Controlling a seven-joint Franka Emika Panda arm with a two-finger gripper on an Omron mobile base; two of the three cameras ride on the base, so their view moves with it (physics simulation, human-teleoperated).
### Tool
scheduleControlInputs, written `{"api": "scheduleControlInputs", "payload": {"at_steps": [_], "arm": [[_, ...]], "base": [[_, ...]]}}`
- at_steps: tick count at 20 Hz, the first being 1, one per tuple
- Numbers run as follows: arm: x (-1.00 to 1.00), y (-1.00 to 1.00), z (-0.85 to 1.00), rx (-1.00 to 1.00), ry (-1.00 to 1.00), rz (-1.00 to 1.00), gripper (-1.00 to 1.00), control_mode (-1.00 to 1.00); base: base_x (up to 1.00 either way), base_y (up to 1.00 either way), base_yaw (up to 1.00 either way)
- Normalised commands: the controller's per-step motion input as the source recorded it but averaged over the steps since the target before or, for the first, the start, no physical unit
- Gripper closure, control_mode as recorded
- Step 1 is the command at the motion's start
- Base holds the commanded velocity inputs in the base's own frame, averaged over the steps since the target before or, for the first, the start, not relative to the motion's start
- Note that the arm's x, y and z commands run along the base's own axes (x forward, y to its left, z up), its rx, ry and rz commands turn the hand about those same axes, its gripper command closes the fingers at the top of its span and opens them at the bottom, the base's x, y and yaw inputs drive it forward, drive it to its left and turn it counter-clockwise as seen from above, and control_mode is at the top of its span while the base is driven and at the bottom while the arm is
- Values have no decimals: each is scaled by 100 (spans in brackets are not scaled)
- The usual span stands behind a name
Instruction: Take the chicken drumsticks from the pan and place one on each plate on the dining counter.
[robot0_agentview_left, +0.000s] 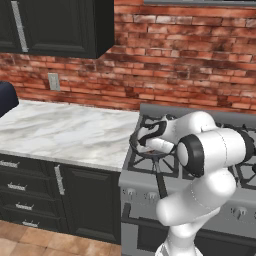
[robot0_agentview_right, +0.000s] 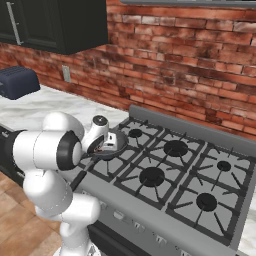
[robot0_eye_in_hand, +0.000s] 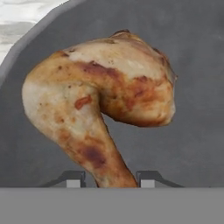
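Note:
A golden-brown chicken drumstick lies on the dark grey floor of the pan. My gripper reaches down into the pan, with its two fingertips closed in on either side of the drumstick's thin bone end. In the base views the pan sits on the stove's front left burner, with my white hand bent down over it and hiding most of its inside. The plates and the dining counter are out of view.
The stove has black grates and several burners, and a brick wall rises behind it. A marble worktop adjoins the stove on the left, with a dark blue toaster on it. Dark cabinets hang above.

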Motion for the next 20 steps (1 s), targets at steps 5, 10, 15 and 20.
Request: {"api": "scheduleControlInputs", "payload": {"at_steps": [5, 10, 15, 20], "arm": [[17, -8, 9, 1, 0, 0, 100, -100], [6, -2, 54, 4, 0, 0, 100, -100], [-61, 0, 69, 5, 0, 0, 100, -100], [-77, 1, 74, 0, 0, -2, 100, -100]], "base": [[0, 0, 0], [0, 0, 0], [0, 0, 0], [0, 0, 0]]}}
